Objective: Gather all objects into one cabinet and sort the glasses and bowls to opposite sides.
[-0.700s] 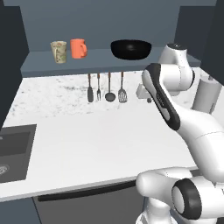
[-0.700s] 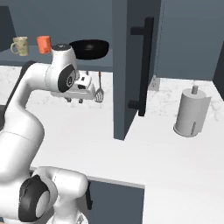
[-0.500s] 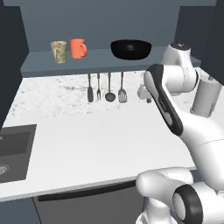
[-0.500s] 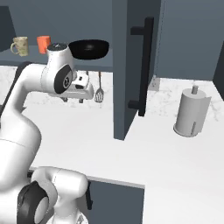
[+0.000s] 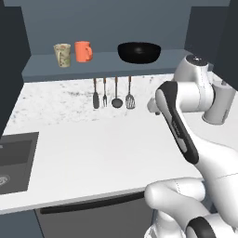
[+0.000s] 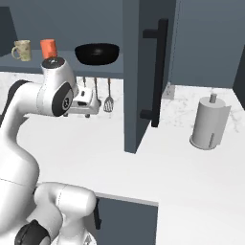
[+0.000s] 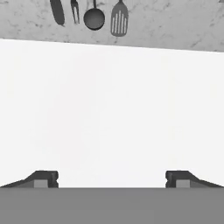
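Left base view: beige cup [image 5: 62, 55], orange mug [image 5: 83, 51], black bowl [image 5: 138, 52] on shelf, all unmoved since earlier frames; arm has swung slightly, elbow shifting toward cabinet side; no object touched. Right base view: cabinet door [image 6: 147, 72] stands open. Hand view: end effector [image 7: 112, 178] spread wide, empty, over bare worktop [image 7: 109, 109]. Judgement: cups and bowl already gathered, on opposite sides; arm drawing back.
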